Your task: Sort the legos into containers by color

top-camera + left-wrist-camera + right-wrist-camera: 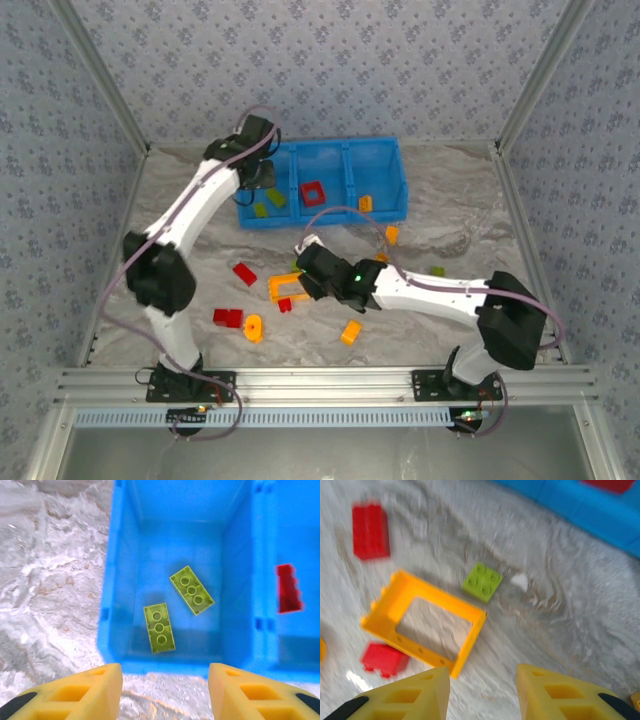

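Bin (pixel 114 570) is sitting at far table (pixel 470 210) side, L compartment holding two lime bricks (pixel 191 590). Orange frame (pixel 442 597) is lying flat ahead of R fingers (pixel 415 695), lime square brick (pixel 482 582) just beside. Both finger pairs are standing open, empty; L fingers (pixel 90 690) are hovering by bin. Legos are prob. handling light, rigid, slick; grip frame across one bar.

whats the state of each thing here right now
blue three-compartment plastic bin: upright, open top
two lime green lego bricks: studs down in bin's left compartment
red square lego frame: in middle compartment
large orange open lego frame: flat on table, unsorted
small lime green square lego: studs up on table
left gripper: open, empty
right gripper: open, empty
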You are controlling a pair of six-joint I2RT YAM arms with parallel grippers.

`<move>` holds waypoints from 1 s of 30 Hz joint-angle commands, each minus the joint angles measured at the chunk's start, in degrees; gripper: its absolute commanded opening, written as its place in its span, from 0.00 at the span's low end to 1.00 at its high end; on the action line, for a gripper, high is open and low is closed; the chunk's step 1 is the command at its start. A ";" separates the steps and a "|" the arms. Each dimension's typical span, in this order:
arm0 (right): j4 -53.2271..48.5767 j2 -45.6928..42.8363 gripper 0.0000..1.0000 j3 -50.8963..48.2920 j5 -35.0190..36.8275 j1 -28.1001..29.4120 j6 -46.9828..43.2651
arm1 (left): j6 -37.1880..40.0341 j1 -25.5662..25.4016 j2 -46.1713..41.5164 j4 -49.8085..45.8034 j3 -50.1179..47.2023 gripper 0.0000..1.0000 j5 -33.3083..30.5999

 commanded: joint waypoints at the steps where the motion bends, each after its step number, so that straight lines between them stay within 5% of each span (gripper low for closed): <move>1: -4.45 3.31 0.42 4.77 -6.58 -2.09 -10.03 | -1.85 -2.57 -11.39 2.81 -10.20 0.49 3.57; 10: -8.77 19.46 0.46 20.56 -14.73 -3.89 -25.47 | -12.78 -4.72 -45.86 2.71 -42.43 0.51 7.97; 17: -14.00 29.85 0.46 31.27 -13.27 -3.35 -30.55 | -17.69 -4.63 -68.68 -2.82 -51.02 0.56 14.98; 22: -15.12 32.96 0.45 34.13 -12.52 -3.47 -31.10 | -20.34 -4.63 -77.20 -6.72 -52.66 0.57 17.07; 30: -16.80 35.14 0.28 35.40 -12.31 -3.82 -30.49 | -19.58 -4.59 -77.01 -5.00 -53.00 0.57 19.34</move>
